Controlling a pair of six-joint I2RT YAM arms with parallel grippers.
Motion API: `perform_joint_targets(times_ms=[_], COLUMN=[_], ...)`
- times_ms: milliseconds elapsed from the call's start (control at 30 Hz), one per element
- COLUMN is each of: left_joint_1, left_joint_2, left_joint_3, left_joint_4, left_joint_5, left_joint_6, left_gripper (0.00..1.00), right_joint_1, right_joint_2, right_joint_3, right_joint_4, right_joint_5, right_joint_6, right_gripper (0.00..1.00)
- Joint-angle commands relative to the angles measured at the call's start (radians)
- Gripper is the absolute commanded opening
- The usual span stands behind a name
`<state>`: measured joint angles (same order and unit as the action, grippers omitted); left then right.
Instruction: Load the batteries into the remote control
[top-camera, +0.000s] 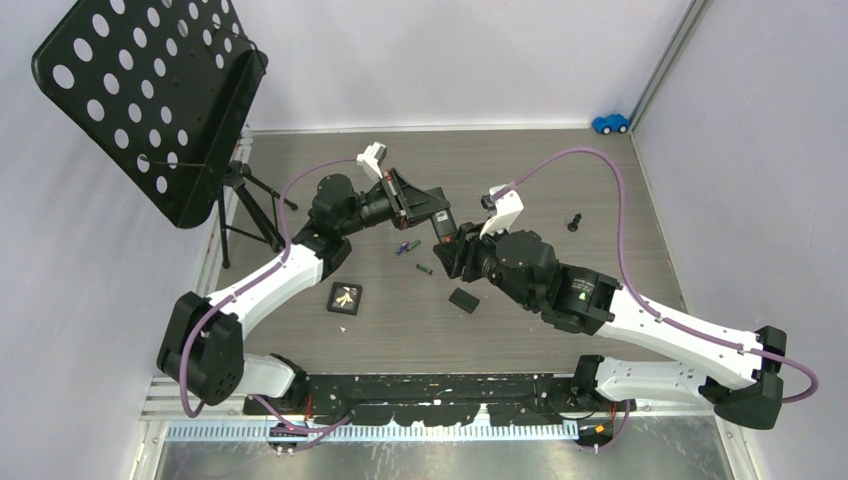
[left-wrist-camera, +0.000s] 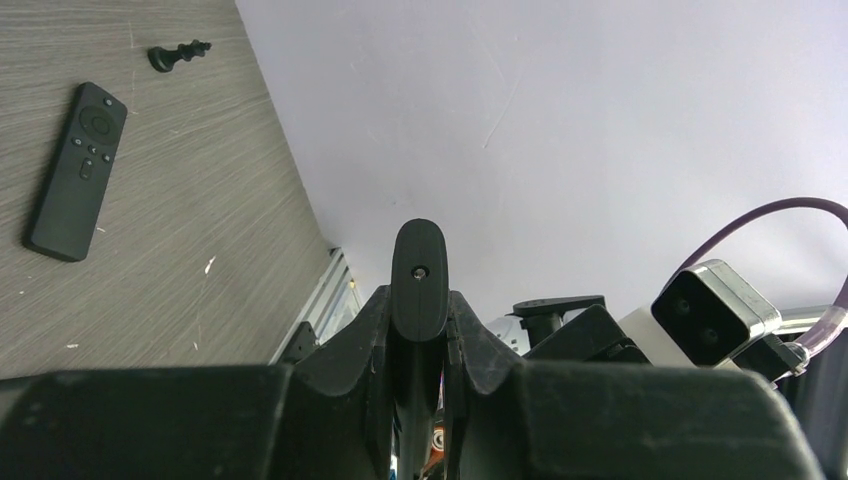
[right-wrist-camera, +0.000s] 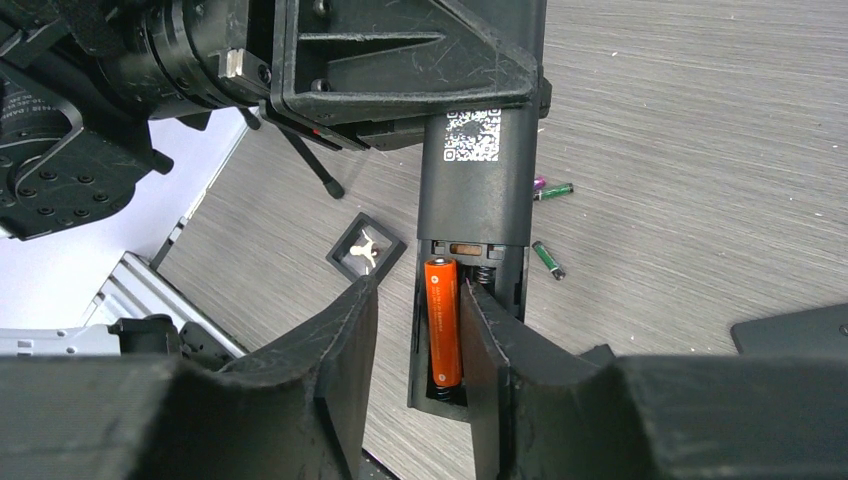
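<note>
The left hand (top-camera: 425, 210) is clamped on the upper body of the remote control (right-wrist-camera: 478, 190). It holds the remote above the counter (right-wrist-camera: 700, 150) with the open battery bay facing the right wrist camera. 1 orange battery (right-wrist-camera: 443, 320) lies lengthwise in 1 slot of that bay and looks seated. A finger partly hides the slot beside it, so I cannot tell whether that slot is filled.

The right hand (right-wrist-camera: 418, 380) straddles the bay with its fingers apart. 1 finger is just beside the battery and the other stands clear, so nothing is gripped.

3 more batteries lie loose on the counter near the remote: 2 green batteries (right-wrist-camera: 548, 259) and a purple battery (right-wrist-camera: 553, 190). The cover plate (top-camera: 463, 299) lies apart from them.

These cells are probably light, rigid and smooth, and round enough to roll or twist out of a pinch. The safest hold is likely across the middle, leaving both ends free to press against the spring. The bay's thin walls and springs may bend under a hard push.
</note>
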<state>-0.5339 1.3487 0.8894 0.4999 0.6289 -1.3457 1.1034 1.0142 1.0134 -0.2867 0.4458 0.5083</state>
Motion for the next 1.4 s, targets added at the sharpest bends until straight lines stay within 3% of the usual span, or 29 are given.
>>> perform_joint_targets(times_ms=[0, 300, 467, 700, 833, 1167, 1367], left_joint_1=[-0.008, -0.009, -0.007, -0.006, -0.005, -0.003, -0.004], left_joint_2=[-0.02, -0.013, -0.015, -0.018, -0.015, 0.013, 0.009], left_joint_3=[0.02, 0.02, 0.018, 0.013, 0.019, 0.043, 0.053], left_joint_4=[0.157, 0.192, 0.194, 0.205, 0.206, 0.25, 0.247], left_joint_5=[0.059, 0.051, 0.055, 0.044, 0.014, -0.064, -0.103], left_joint_6=[-0.076, -0.072, -0.07, -0.049, -0.014, -0.003, -0.008], left_gripper=[0.0, 0.0, 0.0, 0.0, 0.0, 0.0, 0.0], right_joint_1=[-0.008, -0.008, -0.008, -0.008, -0.008, -0.008, -0.008], right_joint_2=[-0.013, -0.034, -0.06, -0.101, -0.134, -0.289, -0.312], right_joint_3=[0.01, 0.061, 0.075, 0.101, 0.097, -0.116, -0.238], right_joint_4=[-0.03, -0.061, -0.054, -0.044, -0.04, -0.105, 0.151], right_joint_5=[0.069, 0.087, 0.062, 0.027, 0.028, 0.207, 0.172], right_joint_6=[0.003, 0.044, 0.06, 0.156, 0.292, 0.864, 0.922], right_gripper=[0.47, 0.57, 0.67, 0.7, 0.7, 0.82, 0.87])
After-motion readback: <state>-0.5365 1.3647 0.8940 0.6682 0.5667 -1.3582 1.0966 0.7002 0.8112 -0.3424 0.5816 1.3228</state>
